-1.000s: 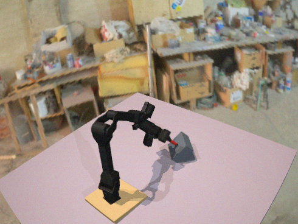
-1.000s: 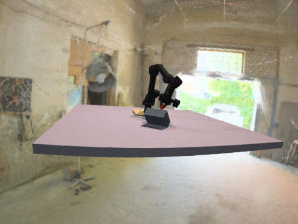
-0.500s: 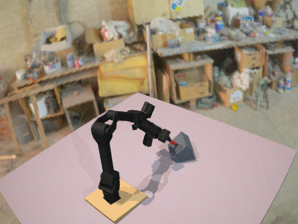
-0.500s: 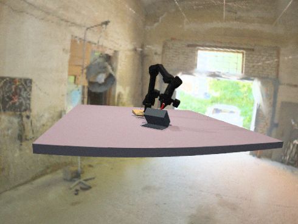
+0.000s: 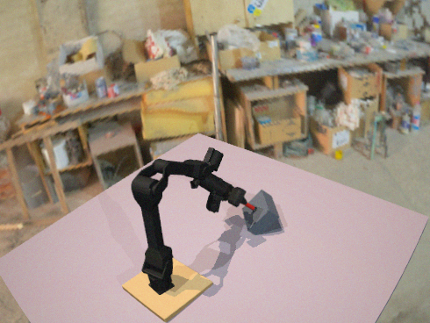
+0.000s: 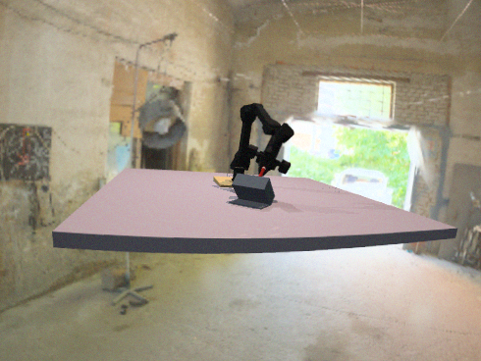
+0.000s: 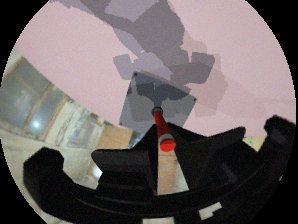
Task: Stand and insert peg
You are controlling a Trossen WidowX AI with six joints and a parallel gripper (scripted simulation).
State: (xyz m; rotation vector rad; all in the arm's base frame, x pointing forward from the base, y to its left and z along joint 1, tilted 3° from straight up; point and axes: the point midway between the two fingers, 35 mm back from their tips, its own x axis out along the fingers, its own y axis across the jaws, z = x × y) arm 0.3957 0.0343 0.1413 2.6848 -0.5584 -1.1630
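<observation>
The gripper was nearly closed, with its fingers narrow around the red peg. The peg was tilted, its plain end at the hole in the grey block; how deep it went, I could not tell. The pale band was at the opposite end. The block stood well apart from the edges of the table, and the wooden board lay well away from it.
</observation>
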